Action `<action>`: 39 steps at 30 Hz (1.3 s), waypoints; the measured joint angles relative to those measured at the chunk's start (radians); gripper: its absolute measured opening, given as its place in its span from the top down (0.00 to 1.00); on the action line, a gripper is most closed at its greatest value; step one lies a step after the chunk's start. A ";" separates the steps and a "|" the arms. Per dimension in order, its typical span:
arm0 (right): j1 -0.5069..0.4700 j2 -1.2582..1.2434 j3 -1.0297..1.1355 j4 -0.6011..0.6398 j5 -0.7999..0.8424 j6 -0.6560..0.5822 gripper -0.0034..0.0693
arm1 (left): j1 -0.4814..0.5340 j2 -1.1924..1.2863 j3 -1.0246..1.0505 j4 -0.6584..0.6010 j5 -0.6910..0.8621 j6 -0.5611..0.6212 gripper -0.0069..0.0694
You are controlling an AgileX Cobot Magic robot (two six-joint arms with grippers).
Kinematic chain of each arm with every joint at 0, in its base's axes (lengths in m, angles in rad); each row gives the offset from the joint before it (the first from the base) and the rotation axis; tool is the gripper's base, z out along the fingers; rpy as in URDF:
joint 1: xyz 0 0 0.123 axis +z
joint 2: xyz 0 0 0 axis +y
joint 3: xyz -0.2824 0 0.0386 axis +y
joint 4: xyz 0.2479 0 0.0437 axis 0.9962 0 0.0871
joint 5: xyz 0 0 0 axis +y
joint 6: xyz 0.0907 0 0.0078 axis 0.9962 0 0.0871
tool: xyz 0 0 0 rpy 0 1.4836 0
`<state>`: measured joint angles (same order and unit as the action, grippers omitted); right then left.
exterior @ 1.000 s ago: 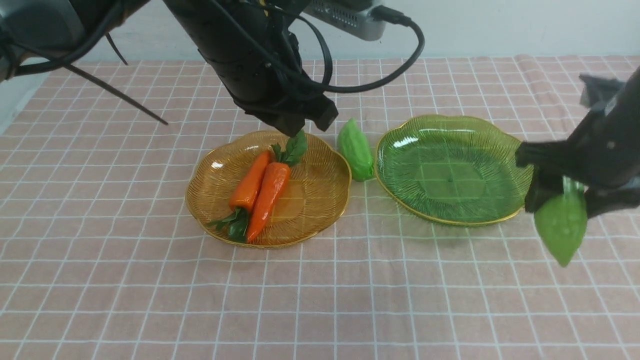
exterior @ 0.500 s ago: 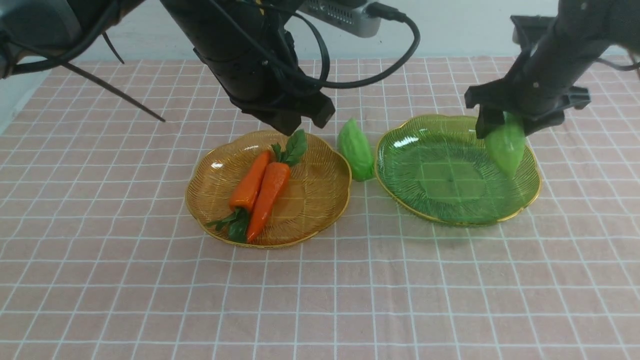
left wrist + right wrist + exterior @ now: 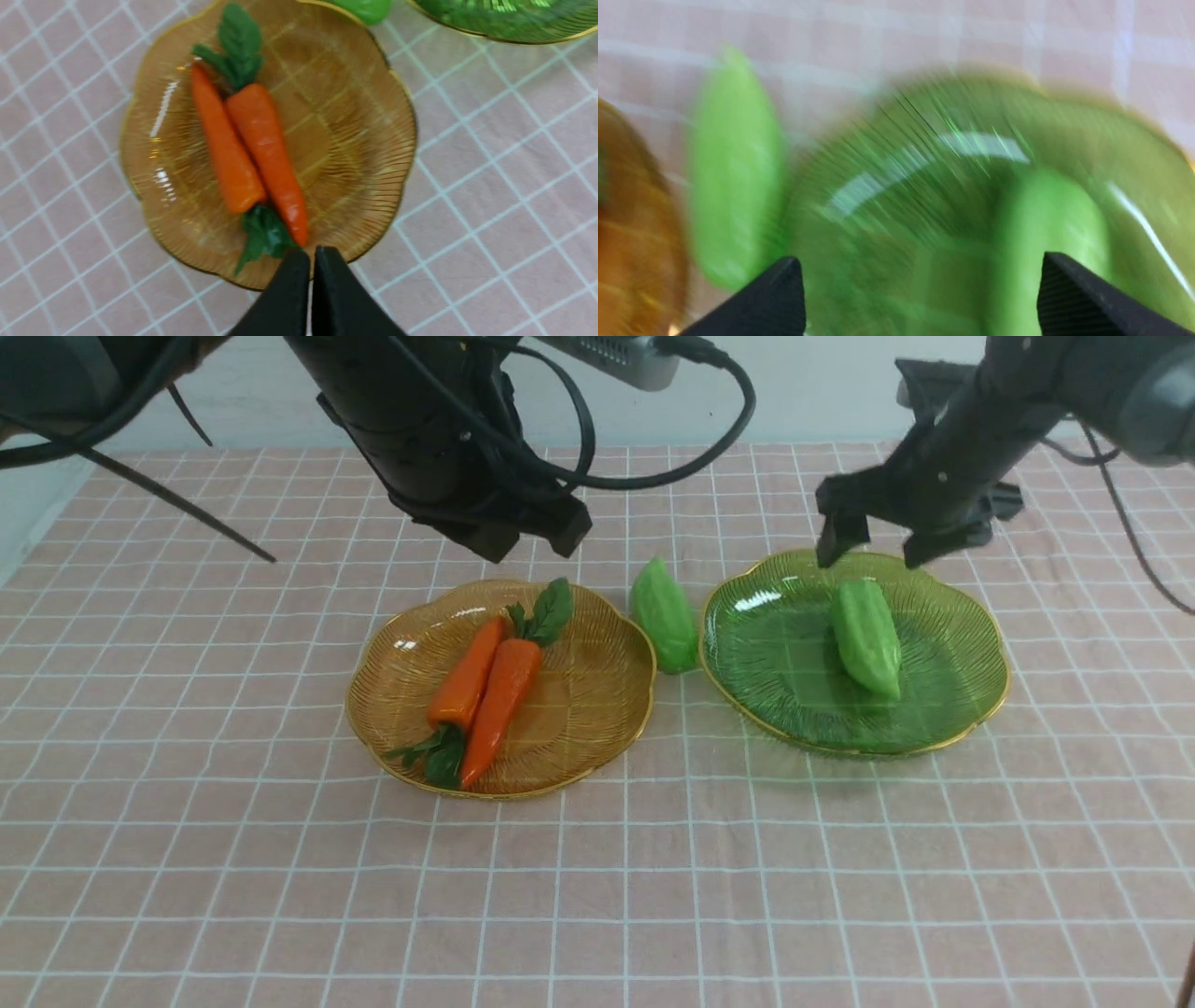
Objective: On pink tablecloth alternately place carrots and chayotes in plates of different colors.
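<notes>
chayote [image 3: 866, 637]: glossy light green, ridged, lying 11-to-5 o'clock mid green plate [image 3: 971, 709] | second chayote [image 3: 665, 614]: on pink tablecloth [image 3: 653, 896], plate's 9 o'clock | right gripper [image 3: 873, 553]: jaws wide, empty | left gripper [image 3: 311, 261]: closed, empty

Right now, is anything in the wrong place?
Yes. One chayote lies on the pink tablecloth, between the amber plate and the green plate, in neither. The other chayote sits inside the green one.

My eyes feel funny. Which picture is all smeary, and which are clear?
Right wrist view: smeared, the green plate, the chayote in it and the chayote beside it streaky. Front view: sharp. Left wrist view: sharp, with white glare on the amber plate.
</notes>
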<state>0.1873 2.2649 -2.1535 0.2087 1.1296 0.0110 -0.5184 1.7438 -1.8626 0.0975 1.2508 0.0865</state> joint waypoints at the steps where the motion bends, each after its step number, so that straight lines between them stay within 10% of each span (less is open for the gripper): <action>1: 0.012 0.000 -0.007 0.033 -0.046 -0.029 0.11 | 0.000 -0.004 0.000 0.021 0.000 -0.008 0.91; 14: 0.160 0.101 -0.015 0.093 -0.474 -0.117 0.14 | 0.000 -0.005 0.000 0.051 0.000 -0.038 0.91; 39: 0.179 0.189 -0.013 0.218 -0.322 -0.443 0.20 | 0.000 -0.005 0.000 0.052 0.001 -0.042 0.91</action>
<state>0.3664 2.4541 -2.1669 0.4264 0.8076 -0.4318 -0.5184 1.7391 -1.8622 0.1496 1.2515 0.0448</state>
